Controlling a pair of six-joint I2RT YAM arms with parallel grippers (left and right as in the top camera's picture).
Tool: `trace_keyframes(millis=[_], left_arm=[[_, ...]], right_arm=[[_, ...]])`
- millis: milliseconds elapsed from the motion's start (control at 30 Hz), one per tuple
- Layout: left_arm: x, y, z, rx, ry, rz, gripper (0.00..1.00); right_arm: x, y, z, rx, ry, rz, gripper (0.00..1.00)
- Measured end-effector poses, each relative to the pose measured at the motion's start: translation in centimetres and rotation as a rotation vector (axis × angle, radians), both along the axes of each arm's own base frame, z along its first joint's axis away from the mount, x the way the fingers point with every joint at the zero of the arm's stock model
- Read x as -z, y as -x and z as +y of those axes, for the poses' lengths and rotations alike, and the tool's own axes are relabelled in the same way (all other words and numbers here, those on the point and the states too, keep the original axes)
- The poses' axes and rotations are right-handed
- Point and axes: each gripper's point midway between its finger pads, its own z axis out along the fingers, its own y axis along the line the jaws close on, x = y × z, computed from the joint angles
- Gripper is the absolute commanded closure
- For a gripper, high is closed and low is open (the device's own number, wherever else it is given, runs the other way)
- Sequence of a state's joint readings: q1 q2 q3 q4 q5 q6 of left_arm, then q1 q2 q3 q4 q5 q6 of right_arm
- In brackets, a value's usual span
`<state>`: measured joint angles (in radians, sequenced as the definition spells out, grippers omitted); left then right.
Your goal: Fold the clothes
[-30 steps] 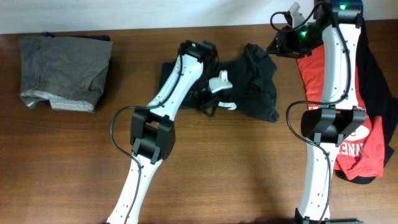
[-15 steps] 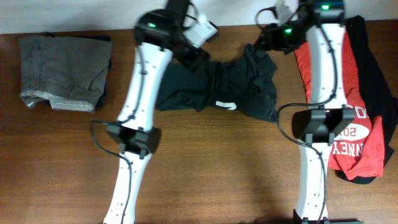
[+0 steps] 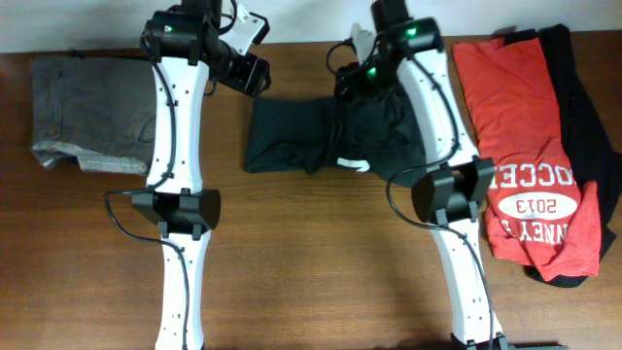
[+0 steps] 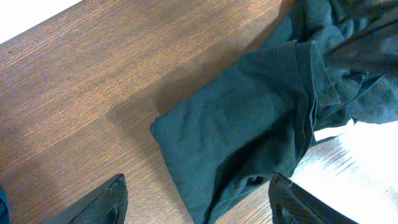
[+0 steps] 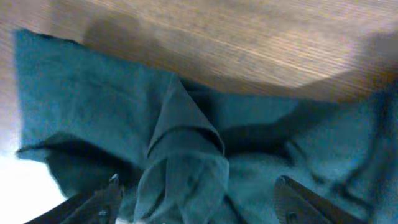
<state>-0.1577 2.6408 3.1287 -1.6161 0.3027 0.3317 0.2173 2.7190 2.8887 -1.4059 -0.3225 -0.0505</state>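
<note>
Left fingers (image 4: 112,200) and right fingers (image 5: 301,199) are hanging spread and empty over the partly folded black T-shirt (image 3: 292,146), likely needing to regrasp its rumpled right half.

The only print I can read is on the red T-shirt (image 3: 530,146) lying at the right end of the bench. It is white and the right way up from here. The number "2013" is plain, with block letters "OCCE" on the far side of it and "NNEY" on the near side, both cut off. The white bit on the black T-shirt (image 3: 292,146) cannot be read.
</note>
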Motion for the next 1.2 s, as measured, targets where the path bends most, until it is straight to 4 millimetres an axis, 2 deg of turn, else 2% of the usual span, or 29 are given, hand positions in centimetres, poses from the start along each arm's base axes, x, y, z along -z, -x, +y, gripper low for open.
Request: trace_keyframes(millis=[167,233,300,400,433,600,767,1000,1100,1133,1167,1200], left_arm=[[0.1,0.0,0.0,0.000,-0.007,0.001,0.28],[0.1,0.0,0.0,-0.002,-0.009,0.001,0.28],[0.1,0.0,0.1,-0.004,-0.013,0.001,0.28],[0.1,0.0,0.1,-0.004,-0.014,0.002,0.27],[0.1,0.1,0.1,-0.004,-0.014,0.002,0.28],[0.2,0.2,0.1,-0.004,-0.016,0.009,0.28],[0.2,0.3,0.2,-0.004,-0.016,0.013,0.28],[0.2,0.3,0.2,-0.004,-0.016,0.013,0.28],[0.2,0.3,0.2,-0.004,-0.016,0.013,0.28],[0.2,0.3,0.2,-0.004,-0.016,0.013,0.28],[0.2,0.3,0.2,-0.004,-0.016,0.013,0.28],[0.2,0.3,0.2,-0.004,-0.016,0.013,0.27]], right_arm=[[2.0,0.0,0.8,-0.015,0.015,0.019,0.18],[2.3,-0.3,1.1,-0.019,0.015,0.009,0.22],[2.3,-0.7,1.5,-0.029,0.012,-0.012,0.34],[2.2,-1.1,1.9,-0.034,0.010,-0.036,0.73],[2.1,-1.1,2.0,-0.036,0.008,-0.040,0.81],[2.2,-1.1,2.1,-0.035,0.014,-0.039,0.96],[2.2,-1.4,1.9,-0.027,0.031,-0.054,0.96],[0.2,-5.5,2.2,0.001,-0.004,-0.232,0.96],[-0.4,-6.8,1.4,0.036,-0.013,-0.279,0.96],[-0.6,-7.2,1.0,0.049,-0.015,-0.289,0.93],[-0.6,-7.4,0.5,0.061,-0.015,-0.290,0.75],[-0.6,-7.5,0.0,0.080,-0.018,-0.283,0.49]])
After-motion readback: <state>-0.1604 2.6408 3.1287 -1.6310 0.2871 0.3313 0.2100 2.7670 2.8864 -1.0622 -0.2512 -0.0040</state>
